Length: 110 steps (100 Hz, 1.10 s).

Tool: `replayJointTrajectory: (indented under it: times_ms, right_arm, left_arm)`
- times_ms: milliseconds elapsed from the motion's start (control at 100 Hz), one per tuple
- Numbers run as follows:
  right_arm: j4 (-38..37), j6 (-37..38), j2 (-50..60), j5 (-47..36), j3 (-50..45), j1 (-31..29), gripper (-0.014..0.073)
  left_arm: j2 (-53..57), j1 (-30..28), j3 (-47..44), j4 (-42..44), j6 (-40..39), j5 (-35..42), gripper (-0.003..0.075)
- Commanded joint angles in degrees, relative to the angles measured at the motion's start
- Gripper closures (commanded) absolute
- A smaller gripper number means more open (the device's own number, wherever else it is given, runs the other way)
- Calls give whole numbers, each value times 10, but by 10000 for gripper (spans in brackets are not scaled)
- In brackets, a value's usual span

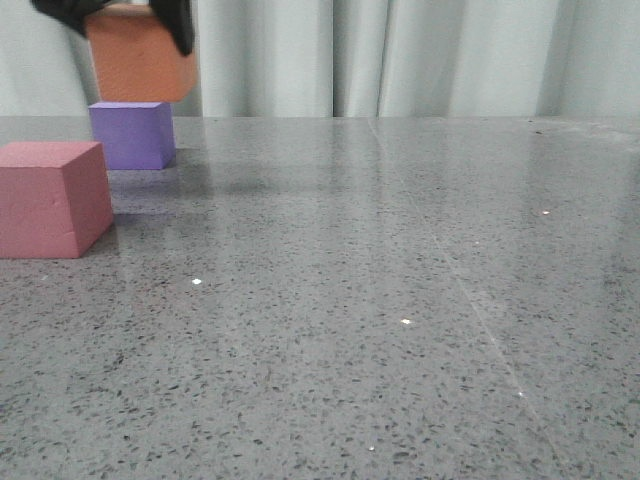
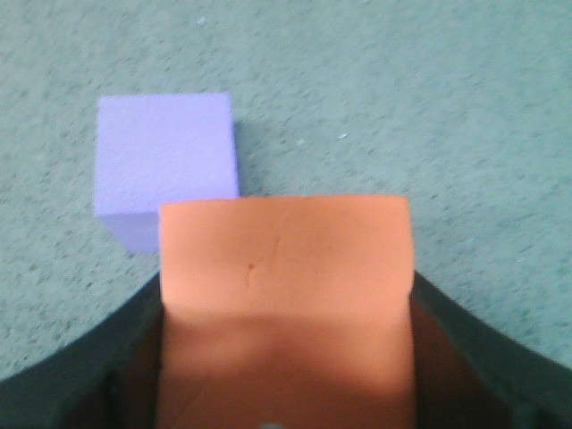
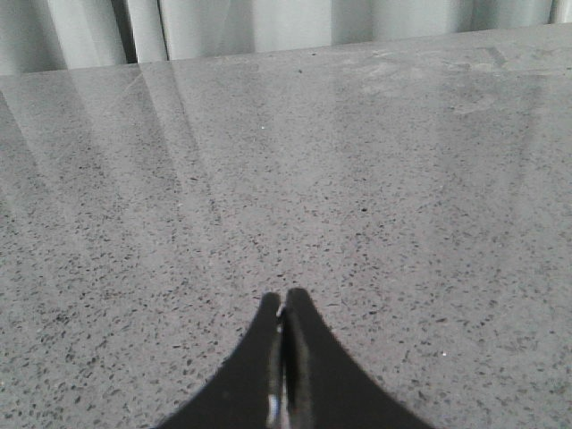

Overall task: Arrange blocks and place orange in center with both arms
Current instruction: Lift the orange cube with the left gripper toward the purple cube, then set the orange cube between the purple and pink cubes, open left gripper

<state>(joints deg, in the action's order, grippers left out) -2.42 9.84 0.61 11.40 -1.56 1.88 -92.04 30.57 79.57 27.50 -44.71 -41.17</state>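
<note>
My left gripper is shut on the orange cube and holds it in the air at the far left, just above the purple cube. In the left wrist view the orange cube fills the space between the black fingers, and the purple cube lies on the table beyond it. The pinkish-red cube sits on the table nearer the front, left of and in front of the purple one. My right gripper is shut and empty over bare table; it does not show in the front view.
The grey speckled table stretches to the right and front. Pale curtains hang behind its far edge.
</note>
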Motion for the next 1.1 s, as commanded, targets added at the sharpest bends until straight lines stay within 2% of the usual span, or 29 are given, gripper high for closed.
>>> replayJointTrajectory:
  times_ms: [0, 360, 700, 1090]
  right_arm:
    - [0, -7, 13, -48, 7, -3, 661]
    - [0, -7, 13, -48, 7, -3, 661]
    - [0, -7, 13, -48, 7, -3, 661]
    - [0, -7, 13, -48, 7, -3, 661]
  left_arm:
    - [34, -9, -7, 10, -6, 37, 528]
    - [35, -47, -57, 10, -8, 66, 528]
    - [35, -48, -105, 14, -8, 102, 528]
    - [29, -48, -106, 13, -8, 112, 508]
